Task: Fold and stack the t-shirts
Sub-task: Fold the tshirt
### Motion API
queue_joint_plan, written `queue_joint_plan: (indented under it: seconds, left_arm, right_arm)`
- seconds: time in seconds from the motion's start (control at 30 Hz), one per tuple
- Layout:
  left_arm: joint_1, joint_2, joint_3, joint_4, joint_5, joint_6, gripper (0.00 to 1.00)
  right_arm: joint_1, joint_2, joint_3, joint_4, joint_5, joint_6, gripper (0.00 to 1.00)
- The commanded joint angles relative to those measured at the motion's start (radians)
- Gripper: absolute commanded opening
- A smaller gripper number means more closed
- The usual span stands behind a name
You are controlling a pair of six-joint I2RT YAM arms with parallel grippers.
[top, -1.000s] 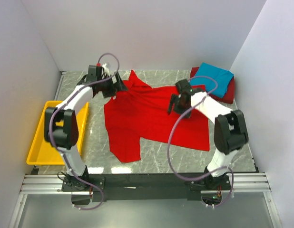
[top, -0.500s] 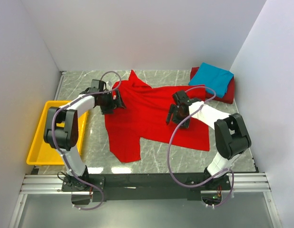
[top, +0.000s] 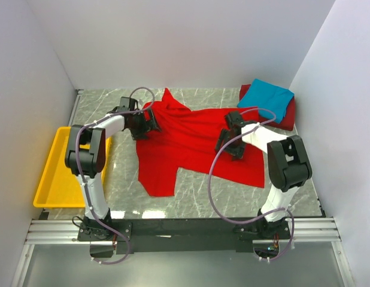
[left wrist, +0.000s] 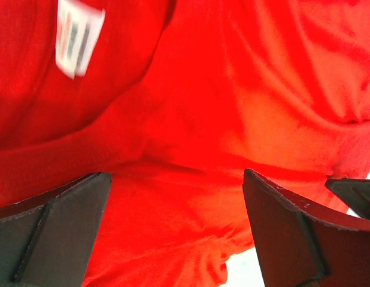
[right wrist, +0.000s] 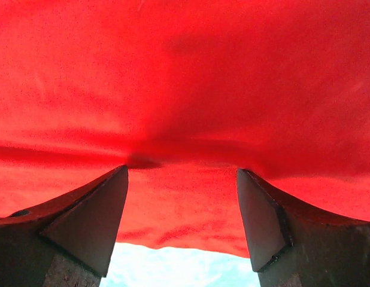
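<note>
Bright red t-shirt (top: 191, 143) spread mid-table, marble table (top: 122, 173) showing between its left edge and the yellow tray (top: 50, 179). Turquoise t-shirt (top: 267, 98) lies atop darker red t-shirt (top: 288, 118), far right. Both arms reach low: left gripper (left wrist: 176, 182) at the collar, right gripper (right wrist: 182, 173) on the right half, jaws spread over cloth.

Soft cloth on polished stone.
The bright red t-shirt (top: 191, 143) is matt, creased cloth with a smooth white neck label (left wrist: 80, 37); the table (top: 95, 104) looks like glossy veined marble, the yellow tray (top: 50, 179) smooth shiny plastic.
</note>
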Motion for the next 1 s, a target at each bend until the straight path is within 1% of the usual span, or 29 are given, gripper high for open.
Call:
queue_joint_plan:
  seconds: [0.0, 0.1, 0.2, 0.3, 0.37, 0.47, 0.5, 0.53, 0.57, 0.6, 0.63, 0.67, 0.7, 0.77, 0.8, 0.83, 0.97]
  left_arm:
    - [-0.005, 0.076, 0.044, 0.026, -0.067, -0.003, 0.99]
    - [-0.01, 0.099, 0.079, 0.042, -0.053, -0.006, 0.99]
    - [-0.022, 0.07, 0.102, 0.049, -0.046, -0.002, 0.99]
    - [-0.037, -0.024, 0.099, 0.049, -0.066, -0.002, 1.0]
    - [-0.038, -0.125, 0.076, 0.048, -0.076, -0.018, 0.99]
    - [-0.042, -0.281, -0.017, 0.045, -0.122, -0.046, 0.99]
    - [-0.044, -0.32, -0.086, 0.043, -0.136, -0.051, 1.0]
    - [-0.044, -0.397, -0.126, 0.04, -0.168, -0.055, 0.99]
    - [-0.045, -0.435, -0.167, 0.045, -0.179, -0.06, 1.0]
    - [-0.045, -0.468, -0.253, 0.046, -0.188, -0.058, 0.99]
    - [-0.045, -0.529, -0.292, 0.046, -0.208, -0.058, 0.99]
    - [-0.047, -0.556, -0.33, 0.039, -0.214, -0.058, 0.99]
    - [-0.045, -0.579, -0.397, 0.031, -0.224, -0.061, 0.99]
    - [-0.045, -0.64, -0.454, 0.023, -0.233, -0.077, 0.99]
    - [-0.045, -0.662, -0.511, 0.028, -0.231, -0.087, 0.99]
    - [-0.045, -0.703, -0.539, 0.031, -0.231, -0.098, 1.0]
    - [-0.045, -0.78, -0.657, 0.051, -0.218, -0.161, 0.99]
  right_arm:
    - [-0.074, 0.054, 0.026, 0.048, 0.002, -0.043, 0.8]
    - [-0.102, 0.07, 0.065, 0.048, -0.018, -0.089, 0.8]
    - [-0.105, 0.084, 0.125, 0.022, -0.024, -0.143, 0.8]
    - [-0.105, 0.058, 0.165, 0.011, -0.04, -0.178, 0.8]
    - [-0.102, 0.032, 0.185, -0.012, -0.053, -0.189, 0.79]
    - [-0.08, -0.01, 0.214, -0.044, -0.073, -0.204, 0.79]
    - [-0.067, -0.019, 0.225, -0.069, -0.075, -0.213, 0.79]
    - [-0.041, -0.033, 0.245, -0.08, -0.078, -0.235, 0.79]
    - [-0.021, -0.038, 0.254, -0.095, -0.081, -0.244, 0.79]
    - [-0.002, -0.041, 0.265, -0.122, -0.083, -0.255, 0.79]
    - [0.015, -0.042, 0.279, -0.136, -0.087, -0.272, 0.79]
    - [0.06, -0.045, 0.282, -0.147, -0.11, -0.282, 0.78]
    - [0.081, -0.045, 0.283, -0.17, -0.115, -0.305, 0.78]
    - [0.145, -0.048, 0.285, -0.192, -0.122, -0.328, 0.77]
    - [0.165, -0.05, 0.282, -0.207, -0.136, -0.338, 0.76]
    - [0.177, -0.054, 0.27, -0.21, -0.15, -0.345, 0.75]
    - [0.233, -0.068, 0.224, -0.186, -0.237, -0.367, 0.72]
